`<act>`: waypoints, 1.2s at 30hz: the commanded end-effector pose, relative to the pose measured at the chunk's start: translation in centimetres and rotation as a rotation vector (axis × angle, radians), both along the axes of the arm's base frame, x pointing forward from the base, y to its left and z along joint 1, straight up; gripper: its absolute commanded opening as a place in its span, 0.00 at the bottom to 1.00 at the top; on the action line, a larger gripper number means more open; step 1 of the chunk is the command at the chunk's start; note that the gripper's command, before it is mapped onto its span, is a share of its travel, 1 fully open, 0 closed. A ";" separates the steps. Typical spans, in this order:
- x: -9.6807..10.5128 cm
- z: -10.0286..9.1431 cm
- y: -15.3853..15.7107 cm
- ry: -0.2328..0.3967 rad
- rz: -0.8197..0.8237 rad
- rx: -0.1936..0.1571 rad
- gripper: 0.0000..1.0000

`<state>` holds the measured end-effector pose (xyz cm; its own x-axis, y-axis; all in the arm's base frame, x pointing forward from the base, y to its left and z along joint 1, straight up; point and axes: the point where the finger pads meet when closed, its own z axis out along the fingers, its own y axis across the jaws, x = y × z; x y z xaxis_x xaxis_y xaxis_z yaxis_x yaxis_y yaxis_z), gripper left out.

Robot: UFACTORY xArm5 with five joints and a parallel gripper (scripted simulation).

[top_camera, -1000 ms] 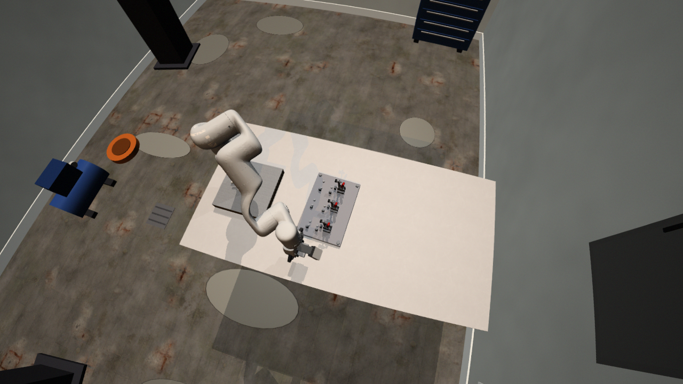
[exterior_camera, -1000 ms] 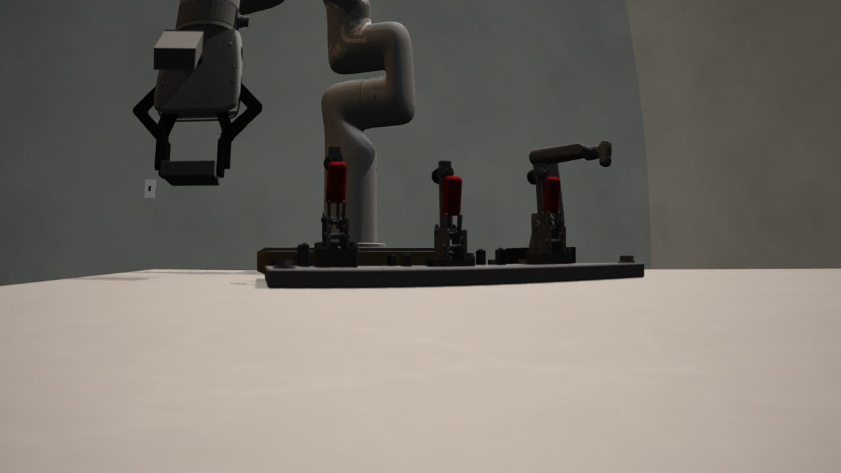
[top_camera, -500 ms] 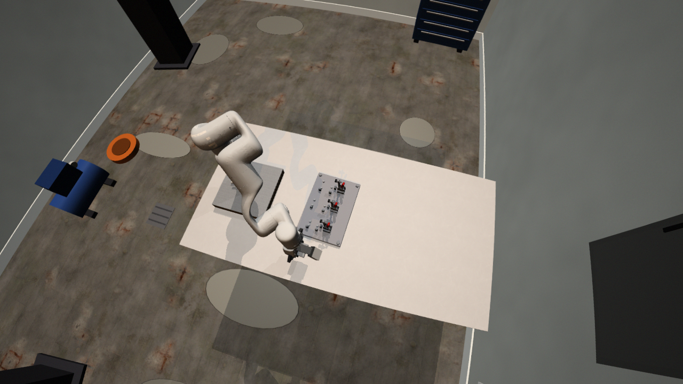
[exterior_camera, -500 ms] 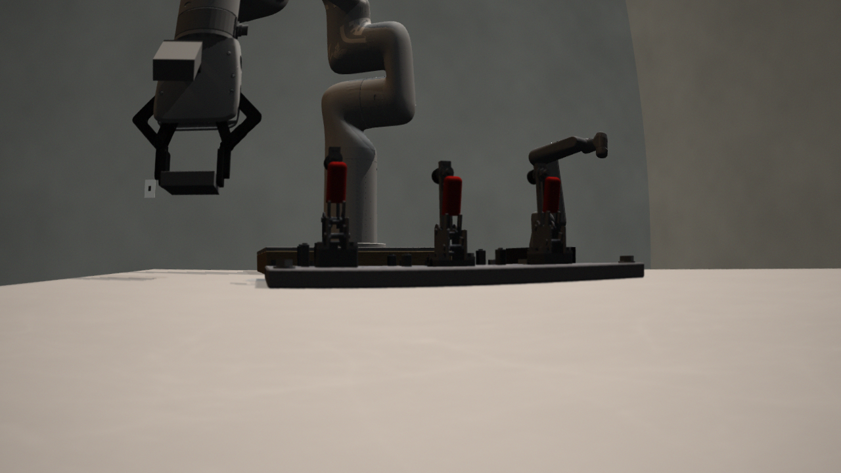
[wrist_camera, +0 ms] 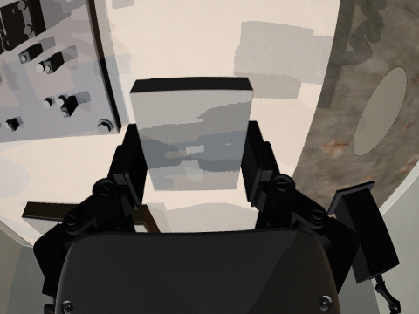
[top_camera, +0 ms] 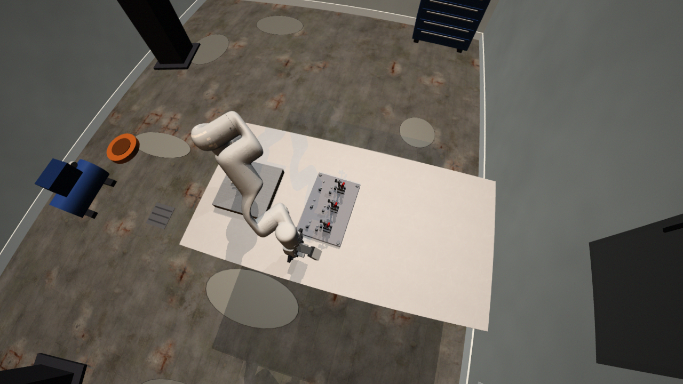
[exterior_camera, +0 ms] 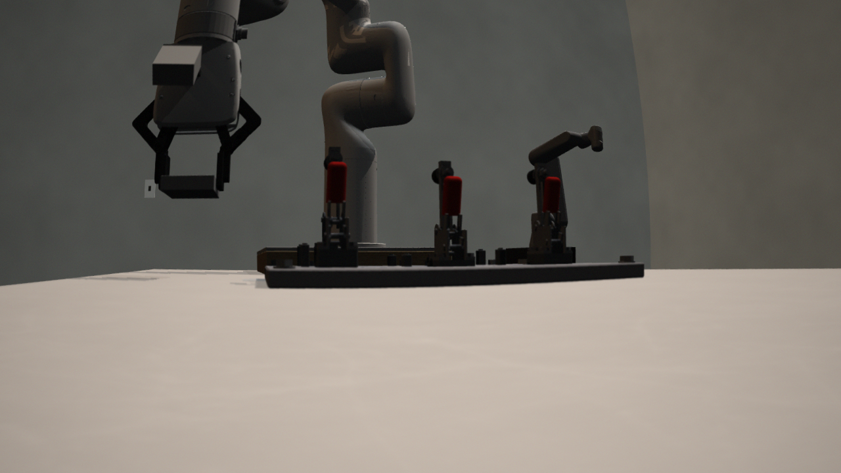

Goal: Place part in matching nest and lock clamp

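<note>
My gripper (exterior_camera: 190,176) is shut on the part (exterior_camera: 188,186), a flat grey rectangular block, and holds it level, well above the table. It is off the near-left end of the fixture plate (top_camera: 329,208). In the wrist view the part (wrist_camera: 192,139) sits between both fingers, with the plate's corner (wrist_camera: 52,64) to the upper left. The plate carries three nests, each with a red-handled clamp. The left clamp (exterior_camera: 336,217) and the middle clamp (exterior_camera: 450,211) have upright handles. The right clamp (exterior_camera: 551,200) has its handle upright too.
The fixture plate (exterior_camera: 453,273) lies on a pale table top. The arm's grey base plate (top_camera: 248,188) sits behind the fixture. On the floor stand an orange ring (top_camera: 122,147), a blue drum (top_camera: 73,186), a black column (top_camera: 159,33) and a blue drawer cabinet (top_camera: 449,21).
</note>
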<state>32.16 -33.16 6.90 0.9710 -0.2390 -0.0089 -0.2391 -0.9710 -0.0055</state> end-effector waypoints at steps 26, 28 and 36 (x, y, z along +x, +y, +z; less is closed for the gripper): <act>0.4 0.1 1.0 -0.003 0.000 -0.003 0.00; 0.6 0.1 1.8 -0.003 0.000 -0.003 0.00; 2.0 -0.1 7.7 -0.002 0.000 -0.003 0.00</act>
<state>33.29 -28.47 6.69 0.9712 -0.2381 -0.0119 -0.2381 -0.9712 -0.0059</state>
